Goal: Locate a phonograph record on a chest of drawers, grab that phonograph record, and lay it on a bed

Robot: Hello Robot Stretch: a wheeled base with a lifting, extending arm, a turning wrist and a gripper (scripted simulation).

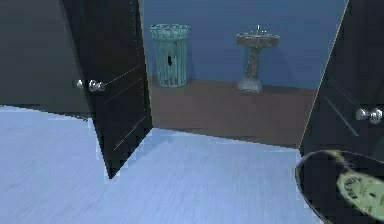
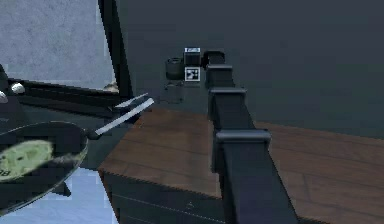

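A black phonograph record with a pale green label [image 2: 38, 160] hangs at the arm side view's lower left, clear of the floor. My gripper [image 2: 100, 127] holds it at the far end of the dark arm [image 2: 235, 140], its thin fingers [image 2: 130, 108] slanting down toward the disc. The same record [image 1: 345, 185] juts into the forward view's lower right corner.
A dark door leaf [image 1: 110, 80] with a round knob [image 1: 93, 86] stands ajar on the forward view's left, and another dark door [image 1: 350, 70] is on its right. Through the gap lie brown floor [image 1: 230, 110], a teal basket [image 1: 170, 55] and a pedestal sink [image 1: 256, 55]. Pale blue floor [image 1: 180, 180] lies near.
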